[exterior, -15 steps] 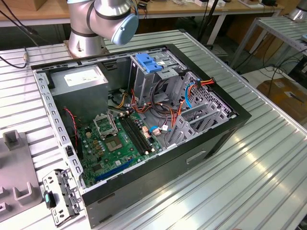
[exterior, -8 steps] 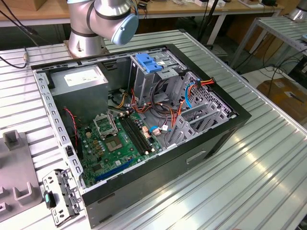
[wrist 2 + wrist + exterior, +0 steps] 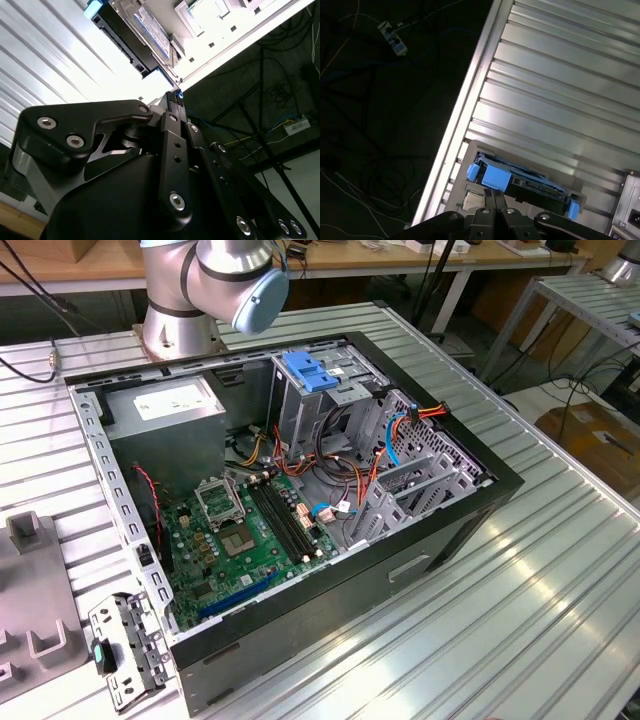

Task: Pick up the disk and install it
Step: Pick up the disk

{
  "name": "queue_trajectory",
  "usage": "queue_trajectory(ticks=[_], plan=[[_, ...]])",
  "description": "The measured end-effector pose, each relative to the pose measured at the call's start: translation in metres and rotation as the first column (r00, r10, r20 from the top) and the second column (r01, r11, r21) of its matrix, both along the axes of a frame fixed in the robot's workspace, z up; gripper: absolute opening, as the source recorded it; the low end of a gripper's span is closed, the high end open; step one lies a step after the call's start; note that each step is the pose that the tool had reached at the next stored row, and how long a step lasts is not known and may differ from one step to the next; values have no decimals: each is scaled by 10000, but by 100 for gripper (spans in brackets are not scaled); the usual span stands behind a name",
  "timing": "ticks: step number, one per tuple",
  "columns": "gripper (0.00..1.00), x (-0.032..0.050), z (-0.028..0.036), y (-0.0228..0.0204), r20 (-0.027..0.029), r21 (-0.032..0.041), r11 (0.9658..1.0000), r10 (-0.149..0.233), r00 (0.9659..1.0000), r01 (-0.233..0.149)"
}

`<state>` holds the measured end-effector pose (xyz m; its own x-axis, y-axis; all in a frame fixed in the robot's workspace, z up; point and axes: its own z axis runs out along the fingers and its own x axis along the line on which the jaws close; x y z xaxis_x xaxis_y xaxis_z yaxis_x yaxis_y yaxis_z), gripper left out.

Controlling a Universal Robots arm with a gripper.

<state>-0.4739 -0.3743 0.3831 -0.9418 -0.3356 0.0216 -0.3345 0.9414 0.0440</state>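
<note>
Your gripper (image 3: 495,196) has its fingers pinched together, empty; the disk (image 3: 530,186) lies well below their tips, not yet lifted.

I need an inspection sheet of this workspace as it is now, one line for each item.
Surface: ribbed metal table.
Job's things: disk with blue rails lies near the table's edge; open computer case holds a grey drive cage with a blue latch.
Clutter: grey fixture and metal bracket at the exterior view's left.
Grippers: gripper high above the disk, fingers together, holding nothing.
Cables: orange, red and blue wires inside the case; loose cables on the floor.
Surroundings: arm base behind the case; benches beyond.
</note>
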Motion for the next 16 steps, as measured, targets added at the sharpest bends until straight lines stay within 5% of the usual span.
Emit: queue_trajectory(ticks=[16], plan=[[11,-2,0,0,0,0,10000,72,10000,-72]])
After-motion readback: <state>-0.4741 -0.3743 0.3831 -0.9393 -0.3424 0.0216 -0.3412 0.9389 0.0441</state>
